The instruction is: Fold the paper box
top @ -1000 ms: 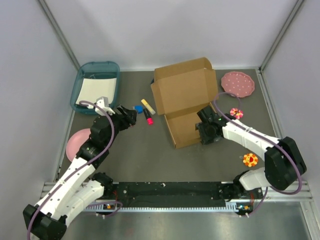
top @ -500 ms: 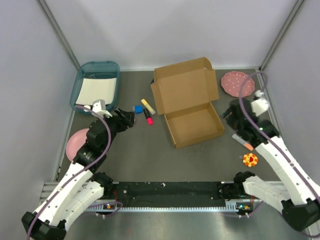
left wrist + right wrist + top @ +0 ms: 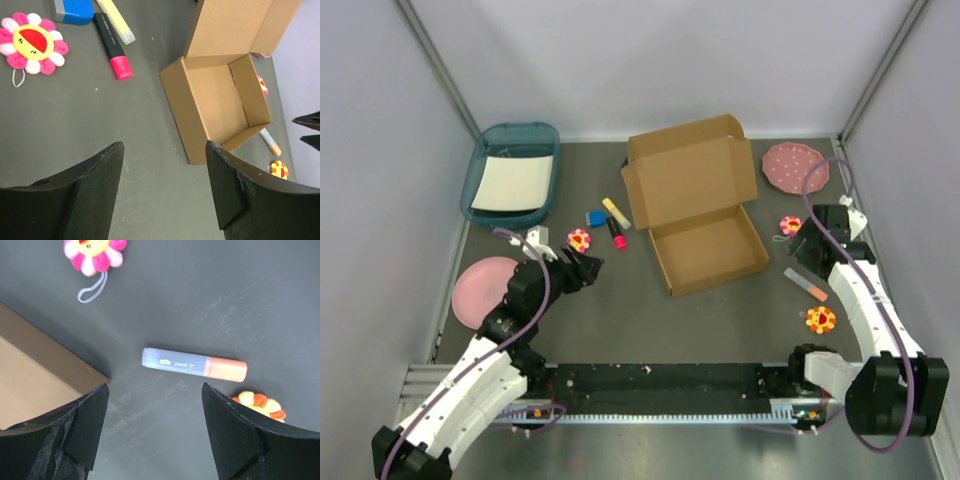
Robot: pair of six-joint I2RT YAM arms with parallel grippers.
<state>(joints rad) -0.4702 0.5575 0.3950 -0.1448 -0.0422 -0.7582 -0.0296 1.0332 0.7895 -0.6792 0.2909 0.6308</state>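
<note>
Paper box (image 3: 705, 215): walls up, lid open.
Left gripper (image 3: 164, 165): jaws apart, empty.
Right gripper (image 3: 154, 405): jaws apart, empty, above marker (image 3: 195, 364).

Bare table (image 3: 640, 320) lies open in front of the box (image 3: 708, 250). Markers (image 3: 617, 236) crowd its left side, and a grey pen (image 3: 805, 284) and flower toys (image 3: 791, 226) crowd its right.

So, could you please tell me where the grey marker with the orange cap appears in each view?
Top external: the grey marker with the orange cap, right of the brown cardboard box.
Left wrist: the marker at the right edge, past the box's corner.
Right wrist: the marker at centre, box at lower left.
Shared landmark: the box.
</note>
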